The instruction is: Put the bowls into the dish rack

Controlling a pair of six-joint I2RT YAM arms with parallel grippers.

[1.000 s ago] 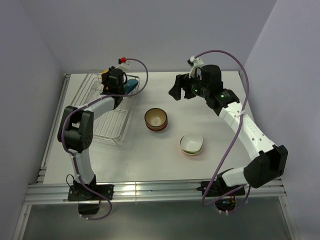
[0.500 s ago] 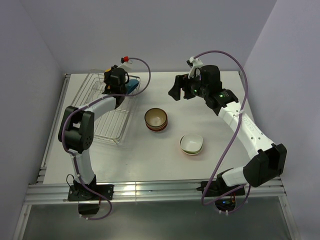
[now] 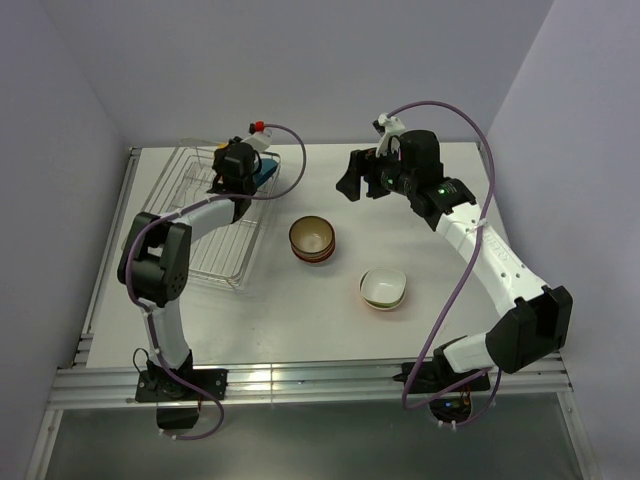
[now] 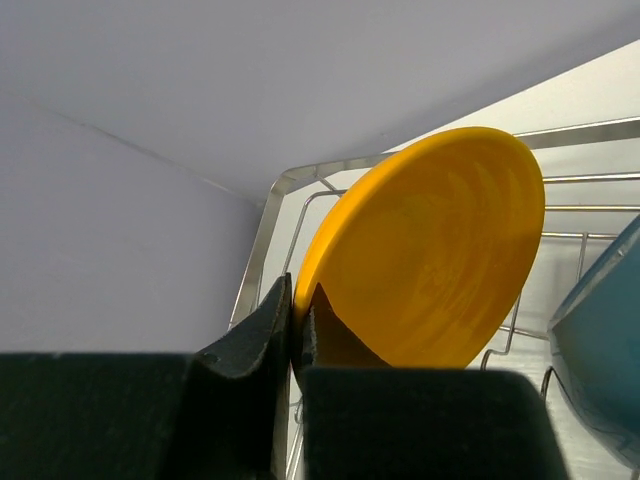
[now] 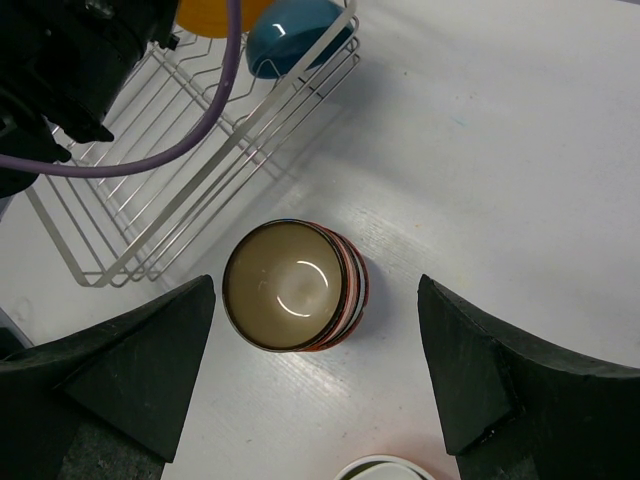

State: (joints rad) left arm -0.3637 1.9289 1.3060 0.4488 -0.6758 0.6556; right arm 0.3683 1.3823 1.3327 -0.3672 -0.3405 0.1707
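In the left wrist view a yellow-orange bowl (image 4: 430, 250) stands on edge at the far end of the dish rack (image 4: 255, 250). My left gripper (image 4: 297, 300) is shut on its rim. A blue bowl (image 4: 600, 320) stands next to it in the rack (image 3: 215, 225). From above, the left gripper (image 3: 233, 165) is over the rack's far end beside the blue bowl (image 3: 265, 170). A brown bowl with a red-striped outside (image 3: 312, 240) sits mid-table. My right gripper (image 5: 315, 300) hangs open high above this bowl (image 5: 285, 285).
A white bowl with a green inside (image 3: 383, 288) rests on the table to the right of the brown one; only its rim (image 5: 385, 468) shows in the right wrist view. The near part of the rack (image 5: 150, 200) holds no bowls. Walls close in at the back and both sides.
The left wrist has shifted a little to the right over the rack's far end, still gripping the yellow-orange bowl. The right arm has not moved.
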